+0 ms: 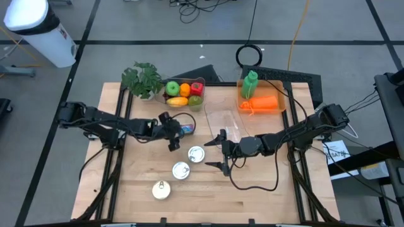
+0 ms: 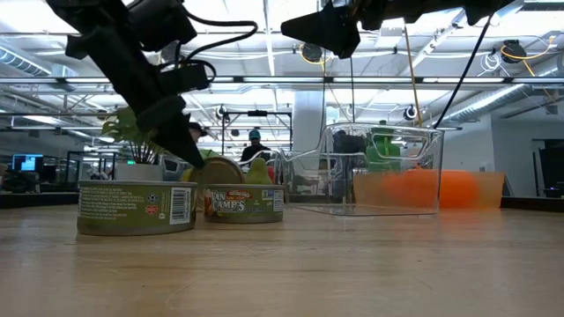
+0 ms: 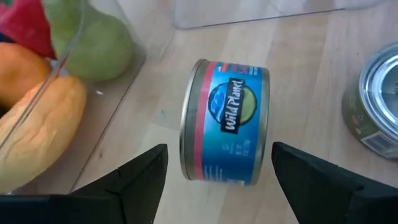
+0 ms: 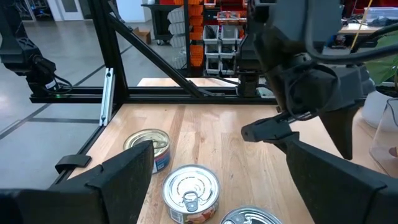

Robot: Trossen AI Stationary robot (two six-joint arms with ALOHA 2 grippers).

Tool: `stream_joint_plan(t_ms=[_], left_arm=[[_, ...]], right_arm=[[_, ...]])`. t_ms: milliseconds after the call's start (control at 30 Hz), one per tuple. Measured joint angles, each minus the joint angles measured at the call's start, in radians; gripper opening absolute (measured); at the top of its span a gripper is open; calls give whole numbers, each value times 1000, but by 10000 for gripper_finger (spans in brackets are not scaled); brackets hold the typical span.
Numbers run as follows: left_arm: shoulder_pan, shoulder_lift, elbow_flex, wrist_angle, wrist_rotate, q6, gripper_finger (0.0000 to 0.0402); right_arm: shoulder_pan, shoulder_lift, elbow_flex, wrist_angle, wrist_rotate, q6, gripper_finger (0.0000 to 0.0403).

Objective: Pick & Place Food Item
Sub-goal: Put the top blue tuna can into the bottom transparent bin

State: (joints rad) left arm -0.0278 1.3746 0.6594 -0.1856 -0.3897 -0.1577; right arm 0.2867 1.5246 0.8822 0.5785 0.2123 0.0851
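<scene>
Wooden counter under both arms: your blue can lies on its side just ahead of the left hand, between its partly open fingers, axis running across the gap. The right hand, wide and empty, hovers farther off, so take it with the left.

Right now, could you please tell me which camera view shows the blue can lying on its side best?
The left wrist view: the blue can sits in the middle of the picture, label readable, lying between the open left gripper fingers. The high view shows only a blue speck beside that gripper. I cannot find it in the low or right wrist views.
</scene>
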Motion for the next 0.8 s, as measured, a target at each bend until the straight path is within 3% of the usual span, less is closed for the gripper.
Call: stream_joint_plan(t_ms=[267,567,800], left_arm=[[76,0,0,15,106,67,296],[106,0,-19,46,237,43,295],[104,0,-83,193,294,107,247]], right_arm=[[-4,0,0,0,-1,-26,345],[-13,0,0,-8,-1,-19,345],[-13,0,0,-8,-1,-13,345]])
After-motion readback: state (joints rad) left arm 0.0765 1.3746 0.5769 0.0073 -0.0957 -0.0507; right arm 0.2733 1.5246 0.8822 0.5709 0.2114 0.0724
